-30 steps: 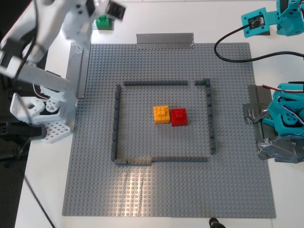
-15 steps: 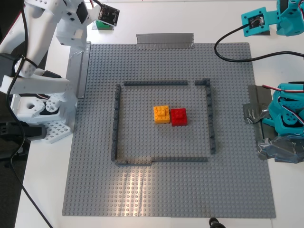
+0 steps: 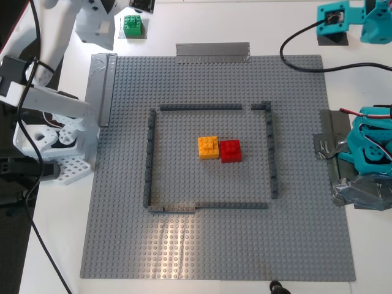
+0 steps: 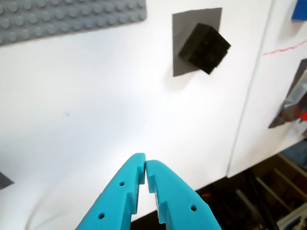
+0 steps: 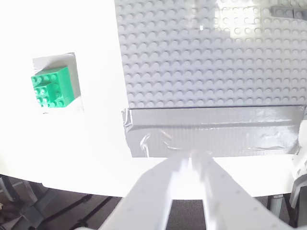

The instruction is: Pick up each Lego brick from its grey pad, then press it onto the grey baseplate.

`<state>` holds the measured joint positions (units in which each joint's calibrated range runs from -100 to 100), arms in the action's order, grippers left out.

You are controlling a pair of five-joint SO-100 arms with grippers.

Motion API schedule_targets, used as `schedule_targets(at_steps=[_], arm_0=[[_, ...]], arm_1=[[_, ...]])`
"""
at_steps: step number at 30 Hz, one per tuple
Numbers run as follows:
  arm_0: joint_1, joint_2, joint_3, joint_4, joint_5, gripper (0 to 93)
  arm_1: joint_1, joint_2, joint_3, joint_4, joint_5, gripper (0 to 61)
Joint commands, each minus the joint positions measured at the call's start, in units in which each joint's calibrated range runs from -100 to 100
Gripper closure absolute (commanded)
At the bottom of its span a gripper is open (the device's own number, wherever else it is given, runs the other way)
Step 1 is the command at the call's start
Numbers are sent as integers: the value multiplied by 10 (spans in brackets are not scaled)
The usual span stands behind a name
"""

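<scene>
The green brick (image 3: 131, 26) sits on its silvery grey pad (image 3: 143, 35) at the exterior view's top left, also in the second wrist view (image 5: 52, 87). My second gripper (image 5: 191, 156) is white, looks shut and empty, and hangs over a tape strip (image 5: 216, 130) beside the grey baseplate (image 3: 184, 245), apart from the green brick. The black brick (image 4: 204, 48) lies turned on its dark grey pad (image 4: 184, 28). My first gripper (image 4: 145, 166), teal, is shut and empty, short of it. In the exterior view it is at the top right (image 3: 335, 18) over the dark pad (image 3: 334, 40).
An orange brick (image 3: 208, 147) and a red brick (image 3: 230, 150) sit side by side inside the dark-grey wall outline (image 3: 149, 153). Tape strips lie along the baseplate's top (image 3: 212, 52) and left (image 3: 101, 86) edges. Arm bases stand at the exterior view's left (image 3: 55, 153) and right (image 3: 370, 153).
The white arm has swung up and back at the exterior view's top left, uncovering the green brick. The teal gripper has turned slightly in place.
</scene>
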<state>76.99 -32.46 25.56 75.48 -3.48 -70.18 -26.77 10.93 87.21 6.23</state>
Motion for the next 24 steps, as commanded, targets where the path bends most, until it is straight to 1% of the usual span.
schedule_targets(at_steps=[1, 4, 7, 10, 13, 15, 17, 19, 24], arm_0=[[9, 5, -52, -5, 1, 927], [10, 51, -99, -5, 1, 927], [20, 115, -165, -4, 1, 927], [25, 198, -246, -4, 6, 927], [34, 275, -325, 2, 46, 927], [37, 320, -373, -1, 69, 927], [39, 361, -418, 3, 93, 927], [46, 396, -461, 11, 127, 927], [47, 441, -546, 52, 214, 927]], arm_1=[[-13, 15, -82, -7, 18, 612], [-18, 38, -103, -15, 31, 608], [-18, 43, -107, -50, 34, 569], [-23, 85, -136, -57, 31, 587], [-30, 139, -178, -49, 22, 595], [-37, 190, -232, -30, 20, 608], [-44, 228, -267, -20, 21, 612], [-50, 252, -279, -19, 28, 612], [-67, 312, -334, -19, 32, 612]])
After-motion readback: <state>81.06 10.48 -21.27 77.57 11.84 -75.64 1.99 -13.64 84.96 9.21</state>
